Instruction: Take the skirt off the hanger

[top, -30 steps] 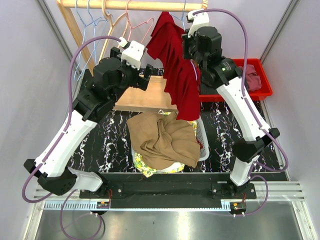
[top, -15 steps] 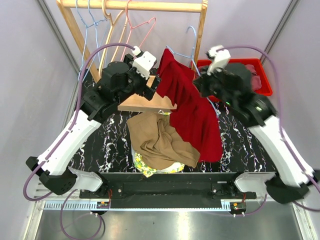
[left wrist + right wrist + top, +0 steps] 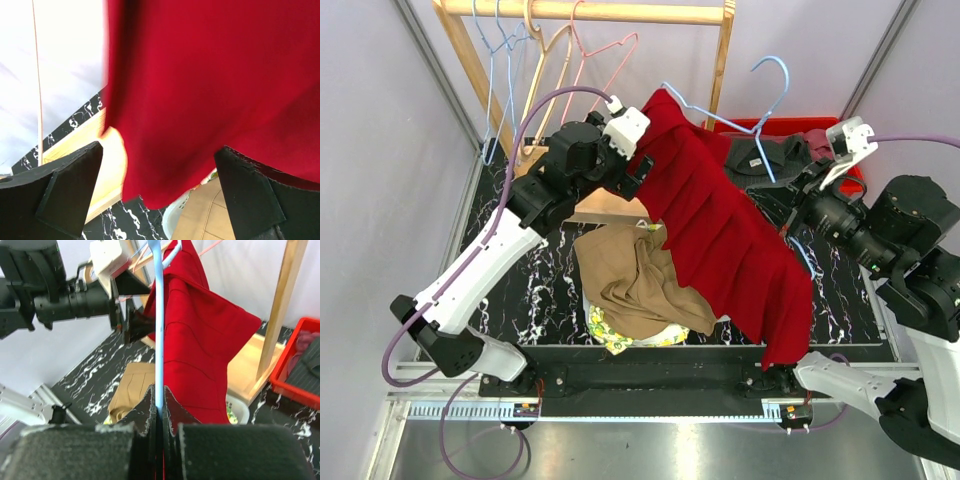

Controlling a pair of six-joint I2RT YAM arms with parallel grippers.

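Your right gripper [image 3: 159, 402] is clenched on the pale blue hanger [image 3: 159, 340]. The red skirt [image 3: 720, 240] drapes from it in mid-air above the white basket [image 3: 239, 412] and tan cloth [image 3: 640, 280]. Your left gripper [image 3: 159, 152] gapes wide with the skirt's edge between its fingers. The wooden rack [image 3: 723, 60] and red bin [image 3: 283, 357] crowd close behind. Only the right wrist view shows the pinch on the wire.

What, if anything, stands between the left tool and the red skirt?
Nothing visible does. The open left tool faces the red skirt directly, with only cloth ahead of its fingers. The right tool is shut on the blue hanger.
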